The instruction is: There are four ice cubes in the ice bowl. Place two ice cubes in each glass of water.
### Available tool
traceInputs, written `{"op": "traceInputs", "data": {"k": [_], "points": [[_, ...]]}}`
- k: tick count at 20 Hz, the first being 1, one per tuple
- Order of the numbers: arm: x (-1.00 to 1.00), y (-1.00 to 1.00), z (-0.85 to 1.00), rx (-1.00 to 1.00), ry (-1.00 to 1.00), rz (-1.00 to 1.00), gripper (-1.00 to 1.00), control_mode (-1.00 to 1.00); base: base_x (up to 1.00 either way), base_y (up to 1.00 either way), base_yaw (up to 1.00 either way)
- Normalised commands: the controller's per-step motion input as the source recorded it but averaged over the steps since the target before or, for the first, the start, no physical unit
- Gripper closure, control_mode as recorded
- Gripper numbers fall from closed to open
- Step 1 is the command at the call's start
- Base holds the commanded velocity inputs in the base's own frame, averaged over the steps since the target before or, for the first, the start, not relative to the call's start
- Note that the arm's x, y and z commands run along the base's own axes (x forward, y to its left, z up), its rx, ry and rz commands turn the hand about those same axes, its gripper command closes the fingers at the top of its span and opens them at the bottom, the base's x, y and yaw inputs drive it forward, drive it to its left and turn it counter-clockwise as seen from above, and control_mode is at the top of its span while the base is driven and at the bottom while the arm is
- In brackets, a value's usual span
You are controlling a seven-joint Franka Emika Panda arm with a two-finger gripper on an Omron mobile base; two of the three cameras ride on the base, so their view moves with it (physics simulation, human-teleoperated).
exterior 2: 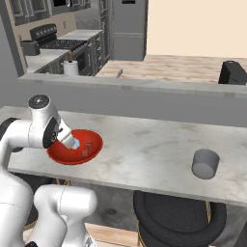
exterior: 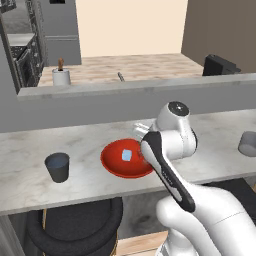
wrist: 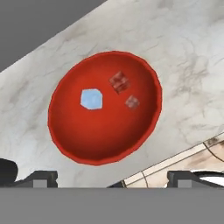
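My claw [wrist: 112,177] hangs over the ice bowl [wrist: 61,144], w/ the two dark fingertips [wrist: 41,178] at the bottom corners of the hand view, wide apart, nothing between them. In the left base view my wrist covers the bowl's right rim, mid-frame.

Ice bowl [exterior: 112,167]: glossy red, centre of the hand view, sitting on the marble counter [wrist: 188,57] near its front edge. In the right base view it's at centre-left [exterior 2: 89,152], partly behind my hand.

Inside the bowl, hand view: one pale blue ice cube [wrist: 91,99] left of centre, plus two nearly clear cubes that look reddish against the bowl, a bigger one [wrist: 119,82] upper right of centre and a smaller one [wrist: 131,102] just below-right of it. The three lie apart, not touching. Can't make out a 4th. Left base view shows the blue cube [exterior: 127,155] as a light patch mid-bowl.

Dark grey glass [exterior: 58,166]: left base view, left of the bowl, lower-left part of frame, upright, bluish inside, well apart from the bowl. Lighter grey glass [exterior 2: 205,163]: right base view, lower right, upright on the counter, well apart from the bowl; also at the right edge of the left base view [exterior: 248,144].

Behind, on the raised ledge, a white cylinder w/ brown top [exterior: 61,75], upper left.
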Motion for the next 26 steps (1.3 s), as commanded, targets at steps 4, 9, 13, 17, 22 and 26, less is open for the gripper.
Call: {"op": "traceInputs", "data": {"k": [4,9,13,17,22,26], "points": [[0.31,0.0,0.0,-0.04,0.0,0.2,-1.0,-1.0,0.0,0.0,0.0],[0.08,0.02,-0.01,0.0,-0.06,0.14,-1.0,-1.0,0.0,0.0,0.0],[0.18,0.43,-0.1,-0.03,-0.12,-0.07,-1.0,-1.0,0.0,0.0,0.0],[0.31,0.65,-0.18,-0.09,0.0,-0.25,-1.0,-1.0,0.0,0.0,0.0],[0.3,0.5,-0.35,-0.13,-0.01,-0.27,-1.0,-1.0,0.0,0.0,0.0],[0.44,-0.02,-0.24,-0.05,0.03,-0.18,-1.0,-1.0,0.0,0.0,0.0]]}}
